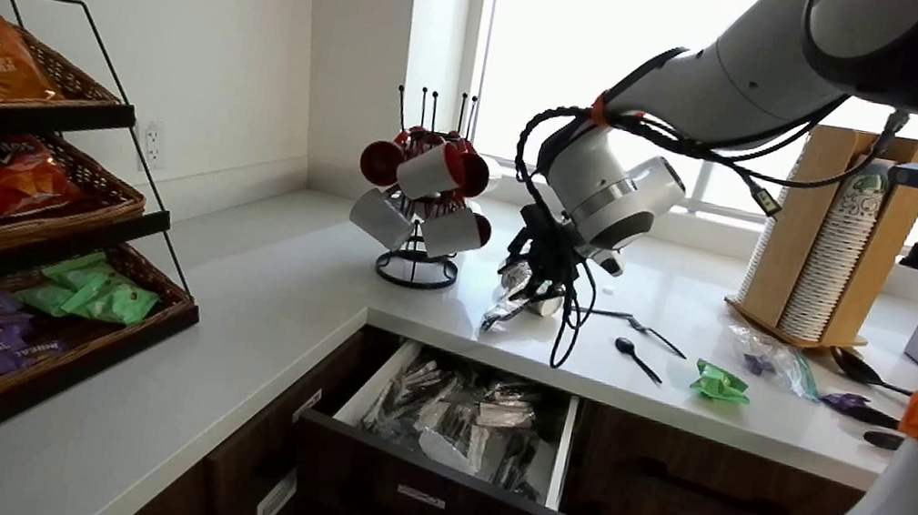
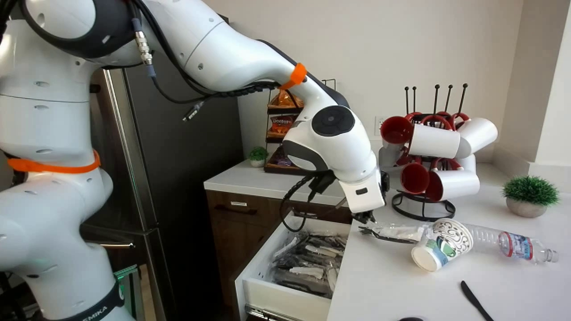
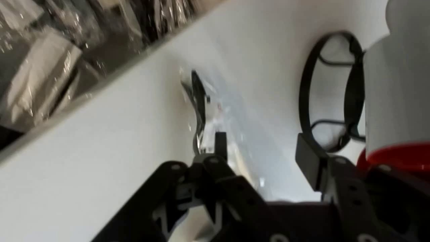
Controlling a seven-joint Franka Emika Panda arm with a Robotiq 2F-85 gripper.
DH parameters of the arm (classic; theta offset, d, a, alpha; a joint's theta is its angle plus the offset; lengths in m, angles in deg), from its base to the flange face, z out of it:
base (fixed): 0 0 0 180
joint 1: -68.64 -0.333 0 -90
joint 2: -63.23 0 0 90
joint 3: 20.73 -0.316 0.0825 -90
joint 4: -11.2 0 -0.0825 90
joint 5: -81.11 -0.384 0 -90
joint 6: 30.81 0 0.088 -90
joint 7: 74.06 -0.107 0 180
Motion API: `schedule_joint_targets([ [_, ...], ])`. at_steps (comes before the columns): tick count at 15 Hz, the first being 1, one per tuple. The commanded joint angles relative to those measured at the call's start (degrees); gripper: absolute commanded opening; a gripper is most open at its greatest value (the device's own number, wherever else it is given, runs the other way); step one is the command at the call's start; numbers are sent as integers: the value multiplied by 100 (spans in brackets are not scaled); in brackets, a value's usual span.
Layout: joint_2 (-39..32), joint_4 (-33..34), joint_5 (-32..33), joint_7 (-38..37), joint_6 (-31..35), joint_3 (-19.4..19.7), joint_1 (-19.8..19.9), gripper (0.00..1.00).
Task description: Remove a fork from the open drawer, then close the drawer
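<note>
The drawer stands open below the counter edge, full of wrapped cutlery packets; its pale side wall shows in an exterior view. A clear-wrapped packet with black cutlery lies on the counter beside the drawer and also shows in the wrist view. One black end looks fork-like, but I cannot tell surely. My gripper is open, with its fingers apart over the packet's near part and nothing clearly held between them. It is low over the counter in both exterior views. The left finger partly hides the packet.
A mug rack stands close beside the gripper. A paper cup and a plastic bottle lie behind the packet. Loose black cutlery and a green packet lie on the counter. A cup dispenser stands farther along.
</note>
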Motion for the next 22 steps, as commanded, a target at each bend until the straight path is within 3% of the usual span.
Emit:
schedule_joint_targets([
  [1, 571, -593, 450, -301, -919, 460, -792, 89],
  [3, 787, -819, 711, -380, -1457, 546, -1089, 100],
  [6, 1021, -1000, 1327, -573, -2371, 660, -1364, 100],
  [10, 1317, -1153, 2682, -1320, -3471, 781, -1548, 100],
  [15, 1535, -1192, 3996, -2150, -4826, 704, -1705, 100],
  [22, 1439, -1535, 5304, -3101, -5675, 350, -2161, 100],
])
